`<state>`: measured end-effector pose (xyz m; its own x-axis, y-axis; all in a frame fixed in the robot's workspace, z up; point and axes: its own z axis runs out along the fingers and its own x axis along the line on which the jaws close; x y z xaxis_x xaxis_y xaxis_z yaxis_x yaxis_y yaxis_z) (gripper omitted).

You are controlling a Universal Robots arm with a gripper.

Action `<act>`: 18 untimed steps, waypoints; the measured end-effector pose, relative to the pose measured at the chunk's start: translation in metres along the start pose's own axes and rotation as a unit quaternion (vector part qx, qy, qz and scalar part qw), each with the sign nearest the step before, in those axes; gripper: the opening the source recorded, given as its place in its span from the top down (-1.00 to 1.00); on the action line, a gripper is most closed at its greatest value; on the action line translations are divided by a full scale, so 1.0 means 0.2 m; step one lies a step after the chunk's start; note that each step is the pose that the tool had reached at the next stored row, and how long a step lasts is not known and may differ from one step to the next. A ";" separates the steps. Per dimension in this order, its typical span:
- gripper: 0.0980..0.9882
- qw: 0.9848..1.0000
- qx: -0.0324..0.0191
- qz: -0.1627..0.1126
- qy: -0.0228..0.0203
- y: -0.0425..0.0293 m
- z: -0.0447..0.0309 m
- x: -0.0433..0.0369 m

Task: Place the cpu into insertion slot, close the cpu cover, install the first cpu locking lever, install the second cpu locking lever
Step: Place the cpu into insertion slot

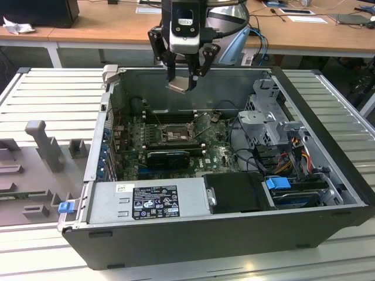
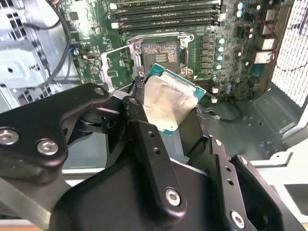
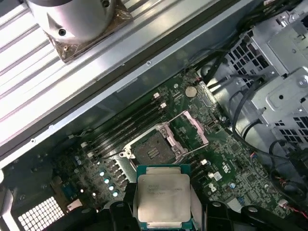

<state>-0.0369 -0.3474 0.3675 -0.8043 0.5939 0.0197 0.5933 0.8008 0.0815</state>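
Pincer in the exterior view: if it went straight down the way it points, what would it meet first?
Probably the open insertion slot or the board beside it, with the cpu in the pincer touching first; depth is unclear.

the black claw has silver screws.
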 end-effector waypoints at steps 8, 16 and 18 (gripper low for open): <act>0.03 0.996 -0.002 0.086 -0.007 0.000 0.003 0.000; 0.03 0.986 -0.003 0.164 -0.013 0.000 0.006 0.000; 0.03 0.983 -0.004 0.182 -0.015 -0.001 0.007 0.000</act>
<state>-0.0369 -0.3474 0.3661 -0.5370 0.8434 0.0197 0.8416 0.5340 0.0815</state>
